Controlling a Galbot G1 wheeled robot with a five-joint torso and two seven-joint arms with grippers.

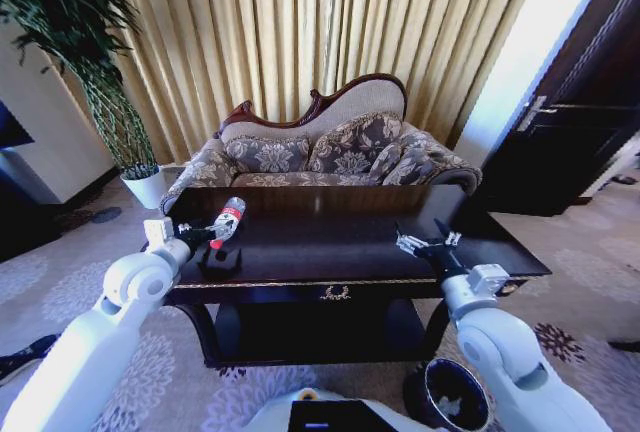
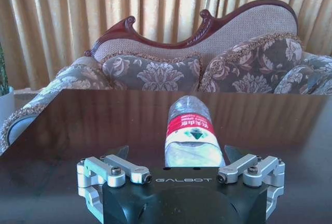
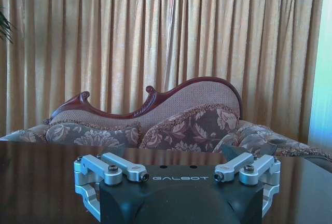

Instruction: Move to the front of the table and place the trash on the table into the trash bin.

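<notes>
Red-labelled bottle point(image 2: 190, 136) between left claw point(image 2: 176, 154) tips

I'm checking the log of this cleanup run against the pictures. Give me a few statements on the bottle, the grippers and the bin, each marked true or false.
1. The bottle lies between the left gripper fingers. True.
2. The right gripper holds a paper scrap. False: it is open and holds nothing, above the table.
3. The trash bin stands on the floor by the table's front right. True.
4. The bottle's label is blue. False: it is red.
5. The sofa stands behind the table. True.
</notes>
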